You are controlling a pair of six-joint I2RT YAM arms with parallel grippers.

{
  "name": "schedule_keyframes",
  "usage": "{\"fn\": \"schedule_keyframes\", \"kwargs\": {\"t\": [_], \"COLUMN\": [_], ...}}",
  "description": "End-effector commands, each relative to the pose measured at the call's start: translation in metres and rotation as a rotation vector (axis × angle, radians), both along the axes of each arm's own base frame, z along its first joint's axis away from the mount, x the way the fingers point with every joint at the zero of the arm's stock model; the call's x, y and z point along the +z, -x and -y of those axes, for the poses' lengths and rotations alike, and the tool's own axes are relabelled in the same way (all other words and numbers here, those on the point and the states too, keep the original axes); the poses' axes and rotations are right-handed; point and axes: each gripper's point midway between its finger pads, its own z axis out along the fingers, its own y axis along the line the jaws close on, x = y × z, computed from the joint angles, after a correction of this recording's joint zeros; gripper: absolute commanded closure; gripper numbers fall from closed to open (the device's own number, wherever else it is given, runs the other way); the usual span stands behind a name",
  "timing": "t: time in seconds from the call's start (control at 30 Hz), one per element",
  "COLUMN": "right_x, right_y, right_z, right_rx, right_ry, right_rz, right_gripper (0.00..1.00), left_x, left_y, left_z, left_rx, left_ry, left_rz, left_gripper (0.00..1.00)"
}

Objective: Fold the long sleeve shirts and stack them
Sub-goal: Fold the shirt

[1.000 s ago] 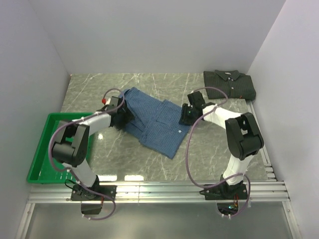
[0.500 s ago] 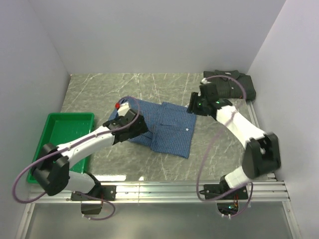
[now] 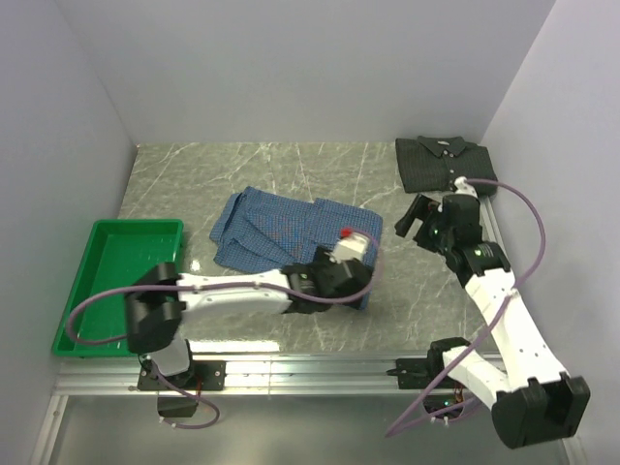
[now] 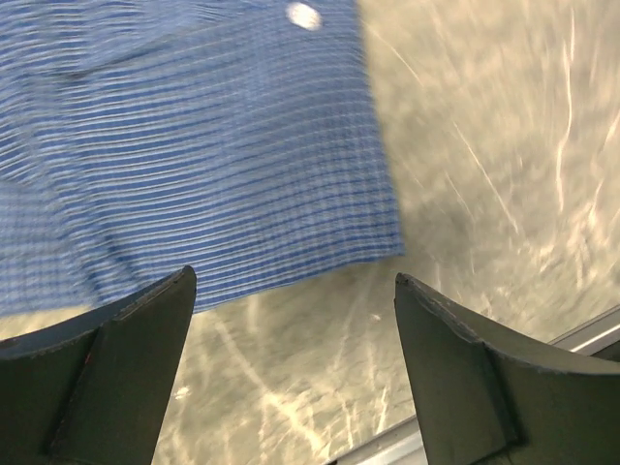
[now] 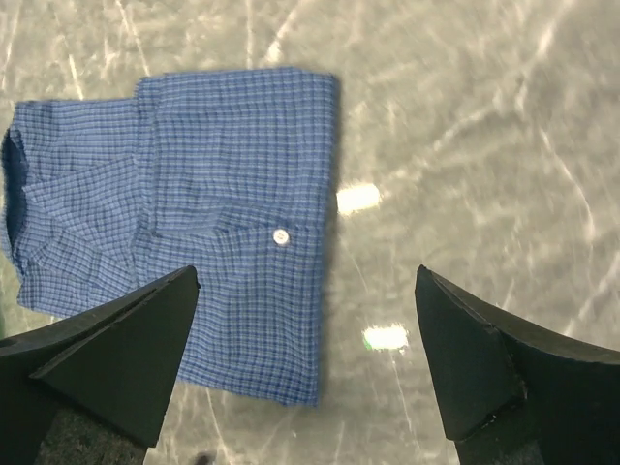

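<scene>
While two shirts lie apart, blue shirt (image 3: 281, 228) and dark shirt (image 3: 446, 165), both grippers gape empty. Left gripper (image 4: 293, 279) overhangs the blue shirt's near corner; right gripper (image 5: 307, 271) hangs between the shirts.

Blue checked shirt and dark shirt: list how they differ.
The blue checked shirt lies centrally on the table; the dark shirt sits in its far right corner. The blue one is loosely folded and wider; the dark one is a compact neat fold. Both are collared and lie flat.

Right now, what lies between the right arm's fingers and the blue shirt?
Only bare marble table, seen in the top view; the right arm's fingers hang clear of the blue shirt.
</scene>
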Motion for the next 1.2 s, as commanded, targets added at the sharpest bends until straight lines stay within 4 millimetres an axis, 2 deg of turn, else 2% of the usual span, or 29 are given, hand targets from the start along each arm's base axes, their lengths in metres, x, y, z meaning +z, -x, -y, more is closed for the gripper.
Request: {"fn": "schedule_keyframes", "kwargs": {"t": [0.0,0.07,0.1,0.17,0.2,0.27,0.3,0.47,0.7,0.77,0.8,0.83,0.9,0.93,0.97,1.03,1.07,1.1,1.13,1.17], "right_x": [-0.002,-0.004,-0.004,-0.008,-0.007,-0.011,-0.012,-0.021,-0.020,-0.023,-0.025,-0.025,-0.027,-0.033,-0.029,-0.036,-0.033,-0.035,-0.049,-0.048], "right_y": [0.022,0.031,0.034,0.038,0.041,0.043,0.044,0.045,0.043,0.042,0.042,0.041,0.037,0.038,0.033,0.031,0.026,0.024,0.020,0.020], "right_z": [0.015,0.022,0.025,0.027,0.029,0.027,0.027,0.021,0.019,0.017,0.017,0.011,0.004,-0.002,-0.004,-0.010,-0.012,-0.013,-0.019,-0.020], "right_rx": [-0.084,-0.125,-0.152,-0.169,-0.179,-0.179,-0.184,-0.179,-0.175,-0.171,-0.174,-0.150,-0.134,-0.114,-0.109,-0.103,-0.098,-0.103,-0.099,-0.106], "right_ry": [-0.017,-0.027,-0.035,-0.048,-0.055,-0.075,-0.084,-0.127,-0.150,-0.156,-0.159,-0.181,-0.228,-0.258,-0.278,-0.323,-0.337,-0.357,-0.411,-0.423], "right_rz": [0.000,0.026,0.037,0.044,0.053,0.052,0.048,0.047,0.069,0.063,0.059,0.056,0.065,0.053,0.076,0.071,0.095,0.097,0.086,0.084], "right_gripper": [0.00,0.00,0.00,0.00,0.00,0.00,0.00,0.01,0.03,0.04,0.04,0.04,0.05,0.05,0.05,0.05,0.05,0.01,0.00,0.00], "left_x": [-0.002,-0.007,-0.021,-0.029,-0.042,-0.047,-0.058,-0.072,-0.098,-0.101,-0.102,-0.101,-0.095,-0.092,-0.091,-0.079,-0.079,-0.068,-0.062,-0.051], "left_y": [0.007,0.010,0.013,0.014,0.017,0.016,0.018,0.019,0.018,0.020,0.019,0.019,0.018,0.017,0.015,0.015,0.014,0.011,0.009,0.008], "left_z": [0.034,0.046,0.050,0.058,0.060,0.062,0.063,0.070,0.062,0.060,0.060,0.059,0.057,0.057,0.056,0.056,0.053,0.054,0.050,0.053], "left_rx": [-0.127,-0.166,-0.184,-0.217,-0.230,-0.233,-0.236,-0.251,-0.240,-0.235,-0.231,-0.227,-0.205,-0.200,-0.190,-0.174,-0.169,-0.159,-0.140,-0.138], "left_ry": [-0.075,-0.108,-0.147,-0.186,-0.226,-0.279,-0.313,-0.353,-0.428,-0.428,-0.430,-0.432,-0.423,-0.409,-0.398,-0.350,-0.341,-0.301,-0.228,-0.192], "left_rz": [0.081,0.107,0.117,0.140,0.143,0.151,0.152,0.160,0.146,0.135,0.138,0.137,0.140,0.140,0.136,0.126,0.120,0.117,0.077,0.088], "left_gripper": [0.11,0.12,0.12,0.14,0.15,0.16,0.17,0.23,0.33,0.41,0.45,0.54,0.62,0.71,0.77,0.99,0.99,1.00,1.00,1.00]}}
